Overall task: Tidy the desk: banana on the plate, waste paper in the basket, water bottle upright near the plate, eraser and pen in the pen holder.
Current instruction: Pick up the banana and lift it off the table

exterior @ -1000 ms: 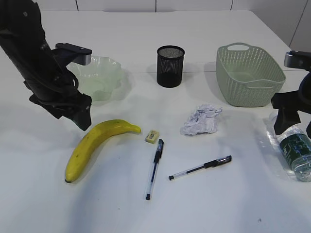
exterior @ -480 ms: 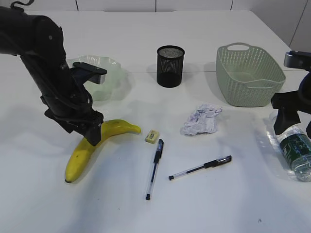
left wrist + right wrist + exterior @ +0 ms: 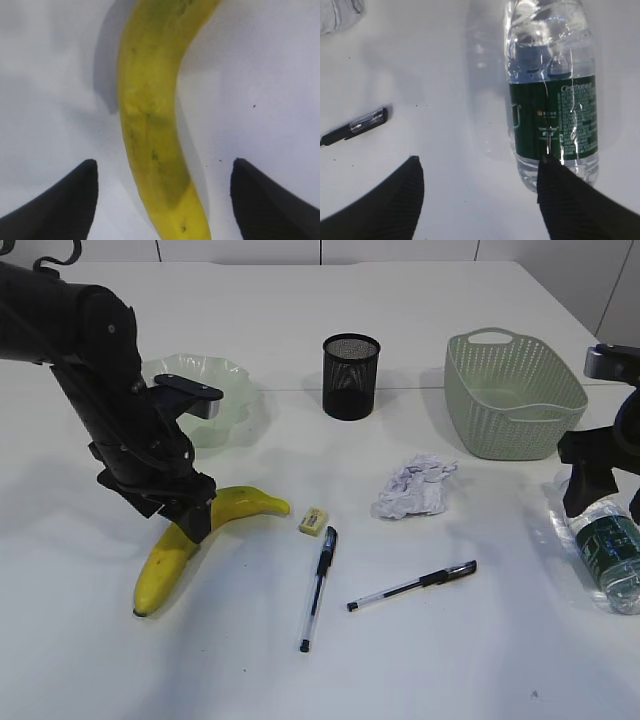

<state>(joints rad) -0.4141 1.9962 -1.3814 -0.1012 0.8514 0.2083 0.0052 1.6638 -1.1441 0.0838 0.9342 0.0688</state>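
The yellow banana (image 3: 168,562) lies on the white desk (image 3: 300,670). My left gripper (image 3: 190,522) hangs over its middle, open, and the banana (image 3: 150,115) runs between the two black fingers of that gripper (image 3: 164,162) without touching either. The water bottle (image 3: 608,552) lies on its side at the right edge. My right gripper (image 3: 598,498) is open just above it; in the right wrist view the bottle (image 3: 552,100) sits beside the gap of this gripper (image 3: 479,159), partly behind the right finger. The pale green plate (image 3: 228,390) stands behind the left arm.
The black mesh pen holder (image 3: 351,377) and the grey-green basket (image 3: 513,395) stand at the back. Crumpled waste paper (image 3: 415,488), a small eraser (image 3: 313,521) and two pens (image 3: 319,585) (image 3: 412,586) lie mid-desk. One pen's end (image 3: 355,127) shows in the right wrist view.
My left arm has swung right and down from beside the plate until its open gripper stands over the banana. The right arm and the bottle have not moved.
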